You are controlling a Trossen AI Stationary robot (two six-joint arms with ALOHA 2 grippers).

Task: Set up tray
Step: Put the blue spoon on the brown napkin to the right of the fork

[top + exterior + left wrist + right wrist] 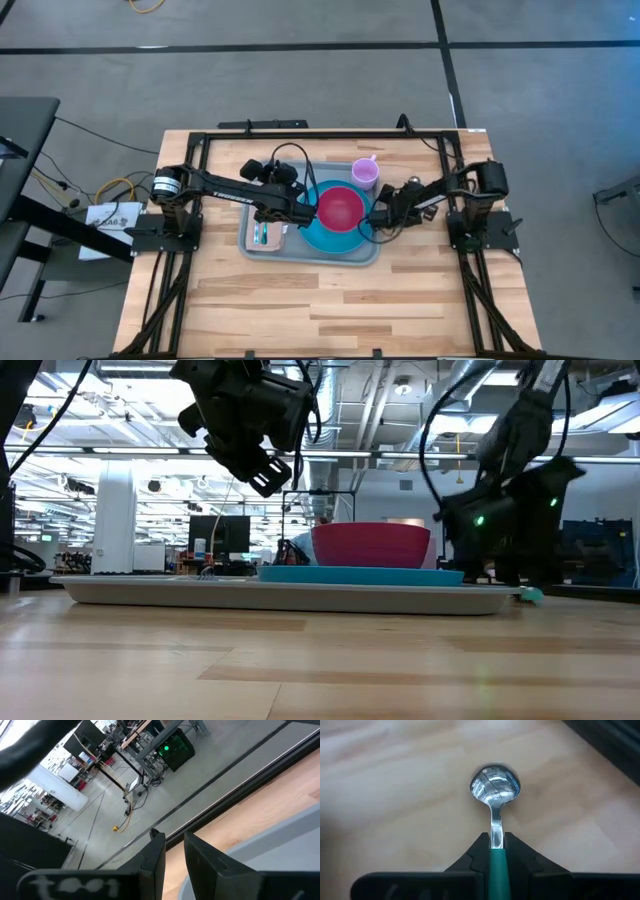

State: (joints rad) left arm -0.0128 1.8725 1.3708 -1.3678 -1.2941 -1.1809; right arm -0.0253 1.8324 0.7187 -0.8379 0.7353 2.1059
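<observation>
The pale grey-blue tray (345,255) lies on the wooden table. On it sits a round blue plate (318,238) with a red bowl (340,207) on top, and a purple cup (365,173) stands in its far right corner. My right gripper (495,851) is low by the tray's right edge, shut on a spoon (495,790) with a teal handle. My left gripper (175,865) hangs raised over the tray's left half (265,470), its fingers slightly apart and holding nothing. My right gripper pinches the spoon's teal handle (496,865) between its two fingers, which lie along the spoon. The metal neck and bowl (495,785) stick out beyond the fingertips, low over bare wood beside the tray. Whether the bowl touches the table cannot be told.
A small pale napkin with something green on it (265,236) lies at the tray's left end. Black frame rails (300,133) run along the table's far edge and both sides. Bare wood (330,310) stretches toward the near edge.
</observation>
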